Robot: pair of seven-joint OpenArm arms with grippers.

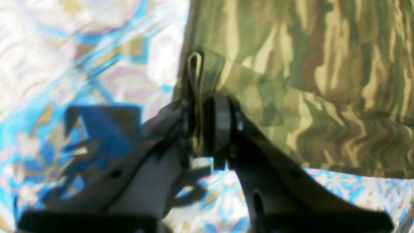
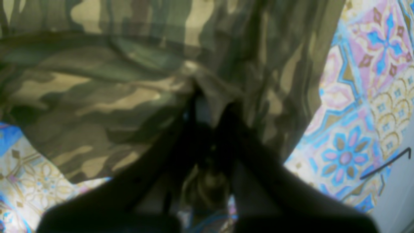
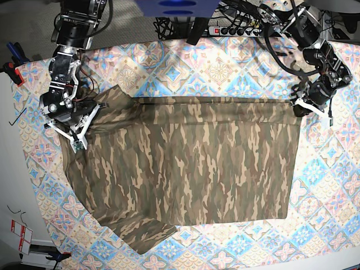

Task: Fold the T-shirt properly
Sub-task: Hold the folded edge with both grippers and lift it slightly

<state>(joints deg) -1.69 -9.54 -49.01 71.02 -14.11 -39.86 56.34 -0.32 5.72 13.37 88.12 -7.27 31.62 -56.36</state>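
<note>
T-shirt [image 3: 191,169]: camouflage print of olive, brown and tan streaks; spread across the middle of the surface, upper edge running straight between the two pincers, one sleeve lying out at the lower near corner. No brand mark, label or lettering can be read on it in any view.

Cloth [image 3: 225,67]: tile-patterned cover in blue, pink and cream under the T-shirt, showing on all sides of it. Pattern only, no writing.

Left pincer [image 1: 207,127]: at the T-shirt's upper corner on the base view's right; jaws drawn together on a thin fold of the fabric edge, a small loop of hem standing up above the grip. Blurred wrist view, but fabric plainly sits between the jaws.

Right pincer [image 2: 207,110]: at the T-shirt's opposite upper corner, base view's left; jaws closed on bunched fabric, which gathers into creases at the tips and drapes away on both sides.

Power strip [image 3: 236,28]: at the far edge with cables; any marking too small to read.

Tags [image 3: 19,235]: small red-and-white pieces off the near left edge; text illegible
</note>
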